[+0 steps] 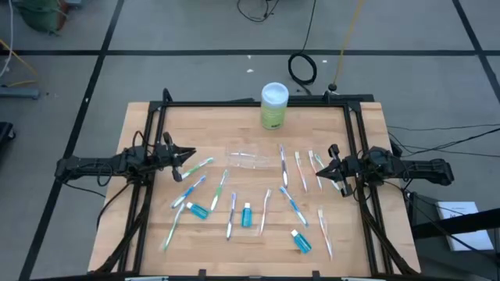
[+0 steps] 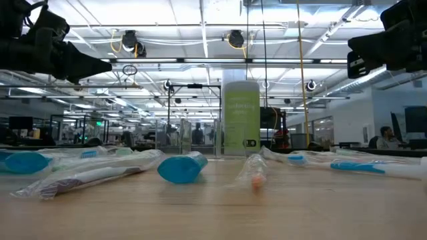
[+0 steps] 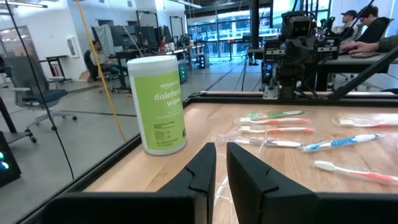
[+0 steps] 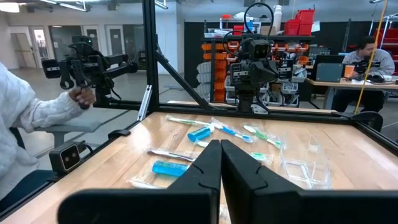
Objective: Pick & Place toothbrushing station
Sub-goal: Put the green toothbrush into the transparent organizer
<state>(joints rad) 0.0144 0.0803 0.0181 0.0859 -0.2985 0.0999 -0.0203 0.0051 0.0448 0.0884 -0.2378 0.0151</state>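
From above, the wooden table [image 1: 141, 125] carries many wrapped toothbrushes [image 1: 293, 204] and small blue tubes [image 1: 247, 215] scattered across its middle and near side. The clear holder [image 1: 248, 158] lies near the table's centre, between the two arms and in front of the green canister [image 1: 274, 105], which stands at the far edge. The left gripper [image 1: 190, 154] hangs over the left part of the table and the right gripper [image 1: 319, 166] over the right part, both pointing inward, neither touching anything.

From table height, the canister [image 2: 241, 118] stands upright behind a blue tube [image 2: 181, 167] and wrapped brushes [image 2: 87, 175]; its print is too faint to read here. Both arms show only as dark shapes in the upper corners.

In the left wrist view, the left gripper [image 3: 221, 163] has its fingers close together with a narrow gap and nothing between them. The canister [image 3: 157, 103] reads "disinfect" and "wipe" in white on its green label. Wrapped toothbrushes [image 3: 341, 142] lie beyond, with the right arm [image 3: 292, 50] behind them.

In the right wrist view, the right gripper [image 4: 221, 158] has its fingers nearly pressed together, holding nothing. The clear holder [image 4: 305, 165] rests on the wood just beside it, apart from the fingers. A person's white sleeve [image 4: 25, 124] shows at the side, the hand [image 4: 83, 95] on a dark device.
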